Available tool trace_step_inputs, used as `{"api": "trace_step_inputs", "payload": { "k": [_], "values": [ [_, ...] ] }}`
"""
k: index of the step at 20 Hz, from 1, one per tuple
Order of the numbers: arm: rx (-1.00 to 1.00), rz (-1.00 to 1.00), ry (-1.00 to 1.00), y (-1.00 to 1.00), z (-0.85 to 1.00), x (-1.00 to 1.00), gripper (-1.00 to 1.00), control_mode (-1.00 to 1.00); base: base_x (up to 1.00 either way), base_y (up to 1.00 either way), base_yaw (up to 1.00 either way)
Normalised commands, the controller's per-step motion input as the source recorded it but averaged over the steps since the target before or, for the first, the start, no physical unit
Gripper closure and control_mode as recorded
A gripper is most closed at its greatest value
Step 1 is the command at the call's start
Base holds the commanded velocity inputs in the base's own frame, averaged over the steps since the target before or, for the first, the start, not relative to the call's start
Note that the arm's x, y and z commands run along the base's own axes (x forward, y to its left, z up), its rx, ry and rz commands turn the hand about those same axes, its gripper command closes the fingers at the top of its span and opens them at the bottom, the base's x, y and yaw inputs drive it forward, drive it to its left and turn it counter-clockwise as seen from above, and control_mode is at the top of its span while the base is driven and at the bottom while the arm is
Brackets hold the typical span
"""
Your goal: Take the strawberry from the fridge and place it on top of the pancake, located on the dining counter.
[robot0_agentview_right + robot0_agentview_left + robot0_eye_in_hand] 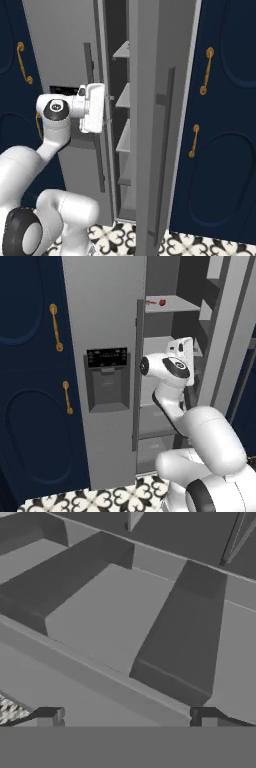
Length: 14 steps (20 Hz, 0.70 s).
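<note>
Fingers [127, 718] apart; fridge [105, 331] shelf holds strawberry [162, 303].

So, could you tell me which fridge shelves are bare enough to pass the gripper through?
The fridge shelves below the top one look bare beside the arm. The top shelf is crowded at its left, where the strawberry sits; its right half is free.

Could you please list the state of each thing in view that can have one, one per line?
Tall light grey two-door fridge: right door open, left door with the dark dispenser panel shut.
Tiny bright red strawberry: resting on an upper fridge shelf, not held.
Two-finger gripper: fingers open, empty.
</note>
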Motion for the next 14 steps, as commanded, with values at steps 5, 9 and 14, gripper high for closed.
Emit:
{"api": "trace_step_inputs", "payload": {
  "k": [5, 9, 14],
  "values": [
    [-0.12, 0.09, 0.15, -0.28, 0.58, 0.65, -1.00, -1.00, 0.00, 0.00, 0.00],
    [0.01, -0.05, 0.06, -0.60, 0.13, 0.12, -1.00, -1.00, 0.00, 0.00, 0.00],
    [0.12, -0.11, 0.00, -0.86, 0.00, -0.04, -1.00, -1.00, 0.00, 0.00, 0.00]
  ]
}}
